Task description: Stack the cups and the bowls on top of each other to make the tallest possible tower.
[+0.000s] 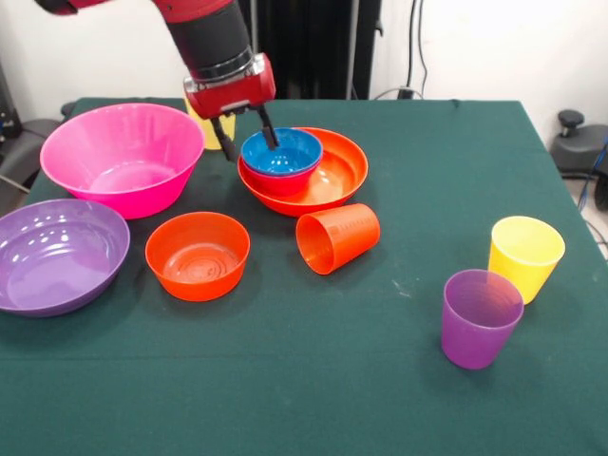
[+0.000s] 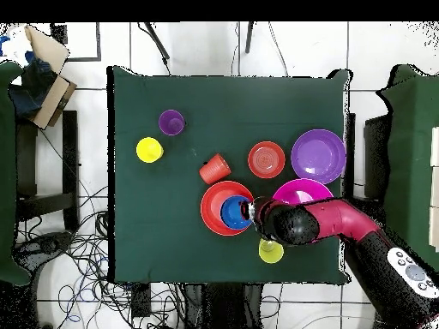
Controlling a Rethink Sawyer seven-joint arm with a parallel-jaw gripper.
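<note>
Taking the wide orange bowl (image 1: 337, 180) as my landmark and working left to right in the front view: the shallow purple bowl (image 1: 57, 252) and the big pink bowl (image 1: 122, 157) sit upright well to its left, and the small orange bowl (image 1: 198, 255) stands upright just ahead and left of it. Inside the landmark nests a red bowl (image 1: 275, 180) holding the blue bowl (image 1: 281, 152), mouths up. My gripper (image 1: 245, 134) has its fingers apart, straddling the blue bowl's left rim, one finger inside and one outside. I judge these bowls light, stiff and slippery, so a thin rim pinch is the place to hold. The orange cup (image 1: 337, 237) lies on its side just ahead, long axis level, mouth towards the lower left. Far right, the purple cup (image 1: 481, 318) and a yellow cup (image 1: 525, 256) stand upright.
</note>
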